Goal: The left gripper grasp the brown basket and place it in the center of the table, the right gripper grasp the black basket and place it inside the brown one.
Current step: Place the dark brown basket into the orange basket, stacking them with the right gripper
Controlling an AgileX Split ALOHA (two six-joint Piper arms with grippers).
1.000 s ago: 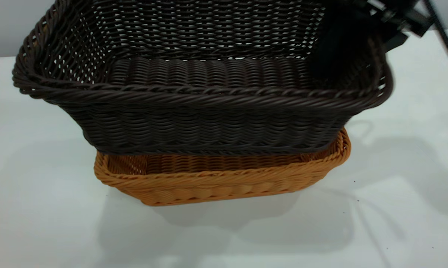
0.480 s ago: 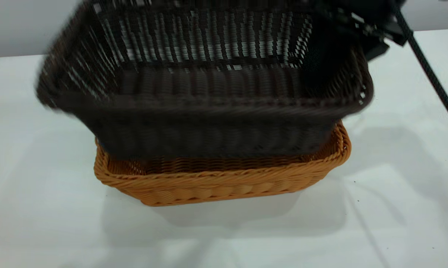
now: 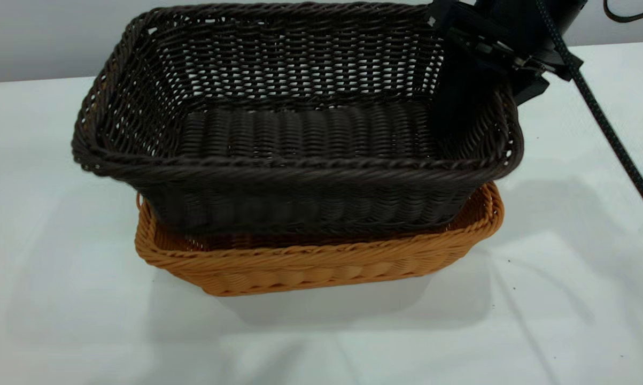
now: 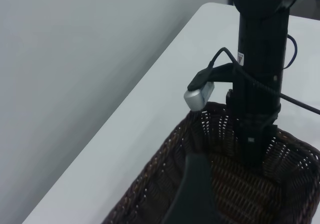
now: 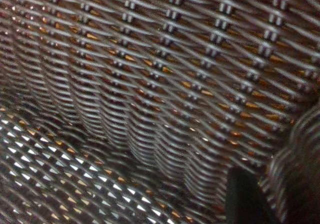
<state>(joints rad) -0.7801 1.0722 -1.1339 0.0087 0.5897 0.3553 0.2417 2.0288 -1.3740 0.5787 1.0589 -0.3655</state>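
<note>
— From the outside camera, what do you see?
— Two baskets. The black basket [image 3: 300, 133], dark woven wicker with a braided rim, fills the upper middle of the frame, its base held just over the brown basket [image 3: 310, 262], orange-tan, on the white table [image 3: 59, 299]. The right gripper [image 3: 479, 64], upper right, is clamped on the black basket's end wall, one finger inside.
— The left wrist camera?
— The black basket again, lower right, with the right arm's upright column over its far end. The left gripper [image 4: 192, 194] hangs above the rim; I cannot tell how its fingers stand.
— The right wrist one?
— Dark weave up close, orange glinting through; one black finger [image 5: 242, 196] against the wall.
</note>
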